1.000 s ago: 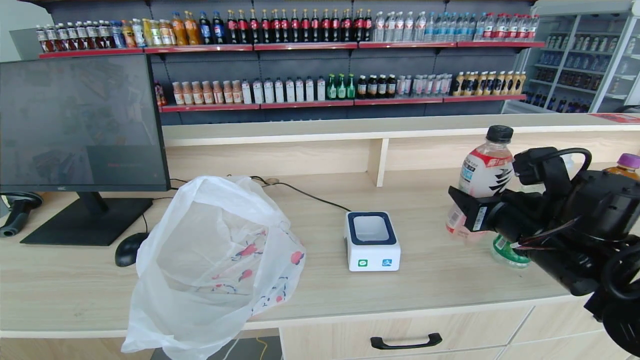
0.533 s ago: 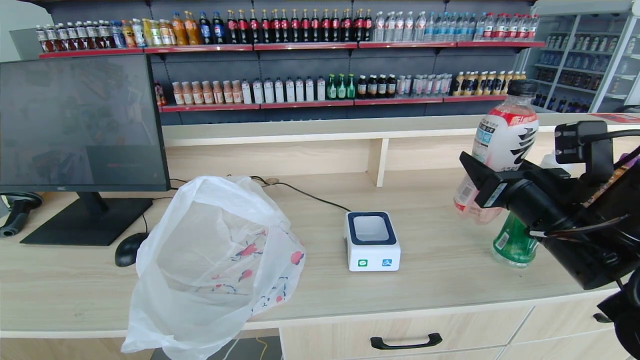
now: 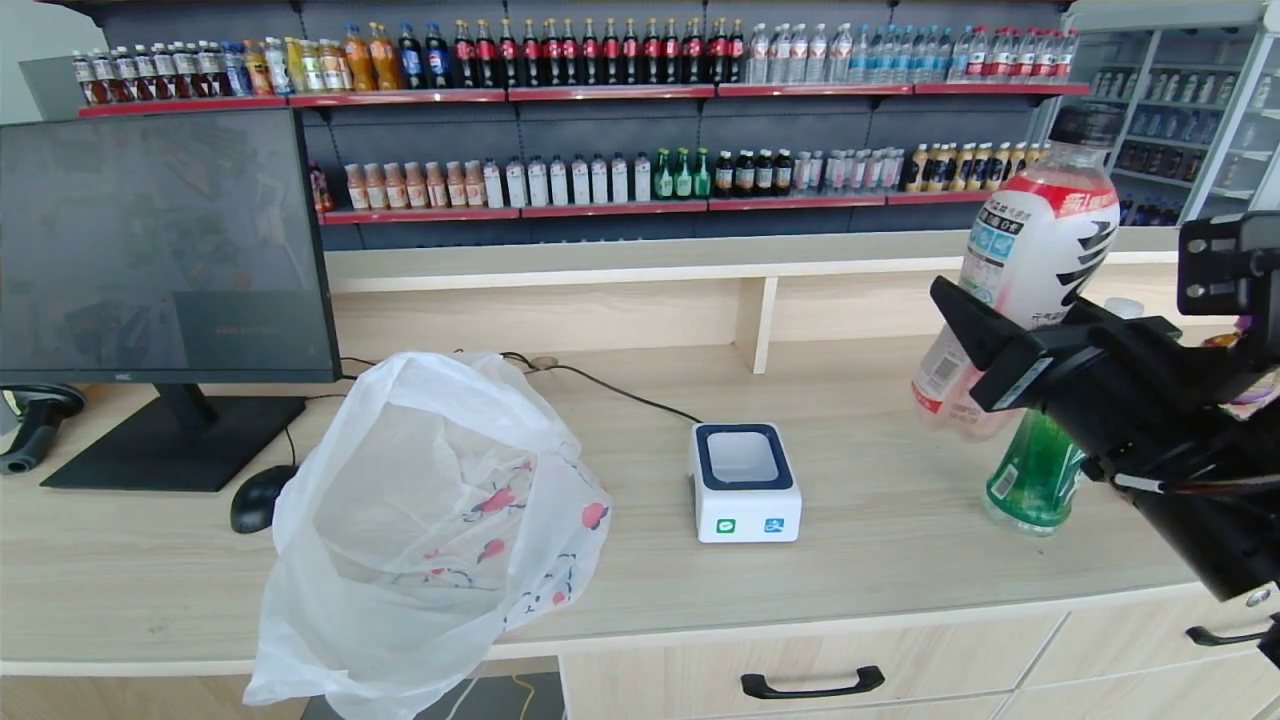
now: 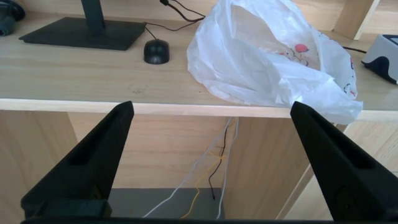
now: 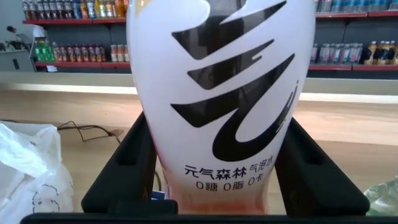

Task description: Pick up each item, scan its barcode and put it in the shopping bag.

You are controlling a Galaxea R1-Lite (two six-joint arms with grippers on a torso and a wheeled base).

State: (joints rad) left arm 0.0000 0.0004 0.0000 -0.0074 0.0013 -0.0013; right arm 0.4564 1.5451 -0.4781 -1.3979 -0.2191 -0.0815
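Note:
My right gripper (image 3: pixel 1000 335) is shut on a pink drink bottle (image 3: pixel 1030 250) with a white and red label and a black cap. It holds the bottle upright in the air above the right end of the wooden counter (image 3: pixel 880 560). In the right wrist view the bottle (image 5: pixel 217 93) stands between the black fingers (image 5: pixel 134 155). A green bottle (image 3: pixel 1035 470) stands on the counter just below. The white scanner (image 3: pixel 743 480) with a blue-rimmed window sits mid-counter. The white shopping bag (image 3: pixel 430 520) slumps open over the front edge at the left. My left gripper (image 4: pixel 211 112) is open below the counter edge, facing the bag (image 4: pixel 267 56).
A monitor (image 3: pixel 165 250), a black mouse (image 3: pixel 258 497) and a hand-held scanner (image 3: pixel 35 420) occupy the counter's left end. A raised ledge (image 3: pixel 700 255) runs along the back, with drink shelves behind it. Another bottle (image 3: pixel 1240 335) stands at the far right, behind my arm.
My right gripper has lifted the pink bottle off the counter and carried it up and slightly right. The green bottle beneath has come into fuller view.

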